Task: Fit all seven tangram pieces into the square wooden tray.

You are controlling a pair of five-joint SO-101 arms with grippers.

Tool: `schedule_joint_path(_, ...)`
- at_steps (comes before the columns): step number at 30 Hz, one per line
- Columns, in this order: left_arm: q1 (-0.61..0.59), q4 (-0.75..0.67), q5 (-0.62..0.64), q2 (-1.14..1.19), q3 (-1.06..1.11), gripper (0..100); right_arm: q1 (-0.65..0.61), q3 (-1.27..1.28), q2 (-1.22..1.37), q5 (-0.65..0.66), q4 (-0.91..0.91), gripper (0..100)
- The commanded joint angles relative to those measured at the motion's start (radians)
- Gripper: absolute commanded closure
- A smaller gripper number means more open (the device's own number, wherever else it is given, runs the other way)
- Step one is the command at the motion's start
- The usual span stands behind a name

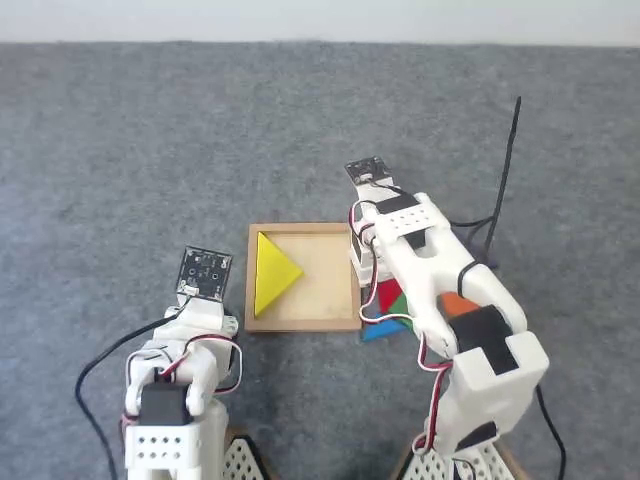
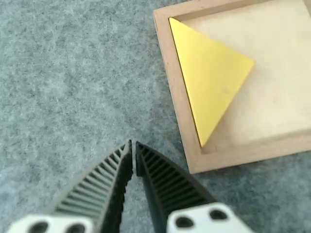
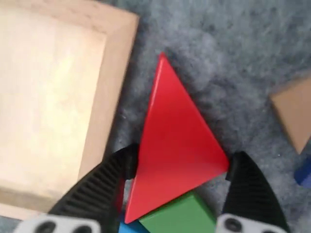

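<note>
While the left hand (image 2: 132, 145) rests low over the grey desk (image 1: 120, 150), its fingers pressed together on nothing, just beside the wooden tray (image 2: 167, 73), the work in hand seems to belong to the other arm. The right hand (image 3: 183, 160) is spread around the red triangle (image 3: 170, 121), with one finger at the long side and one at the square corner. I cannot tell whether they already press on it.

To do this pick well, I think the fingers should close slowly and squarely, because a corner can slip out from a flat pad. The green piece (image 3: 177, 213) touches the triangle at the end near the hand, so the lift should go straight up in order not to drag it. A tan piece (image 3: 291, 114) lies apart, on the side away from the tray.

This triangle lies flat on the desk, just outside the tray's wall (image 3: 109, 97). Its long side runs nearly along that wall, and one sharp tip points away from the hand.

Farther, inside the tray, the yellow triangle (image 2: 209, 73) already lies flat, its long side against the opposite wall and its square corner toward the middle.
</note>
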Motion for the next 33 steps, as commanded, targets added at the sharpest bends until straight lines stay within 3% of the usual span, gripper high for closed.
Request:
schedule_joint_path(1, -0.003, 0.005, 0.008, -0.018, -0.012, 99, 0.002, -0.023, 0.004, -0.009, 0.008, 80.9)
schedule_joint_path(12, -0.003, 0.005, 0.008, -0.018, -0.012, 99, 0.088, 0.015, -0.093, -0.098, 0.016, 81.0)
schedule_joint_path(24, -0.003, 0.005, 0.008, -0.018, -0.012, 99, 0.097, 0.247, -0.530, -0.130, -0.093, 81.2)
schedule_joint_path(29, -0.003, 0.005, 0.008, -0.018, -0.012, 99, 0.039, 0.241, -0.519, -0.100, -0.081, 80.7)
schedule_joint_path(33, -0.003, 0.005, 0.008, -0.018, -0.012, 99, 0.071, 0.235, -0.441, -0.037, -0.079, 76.8)
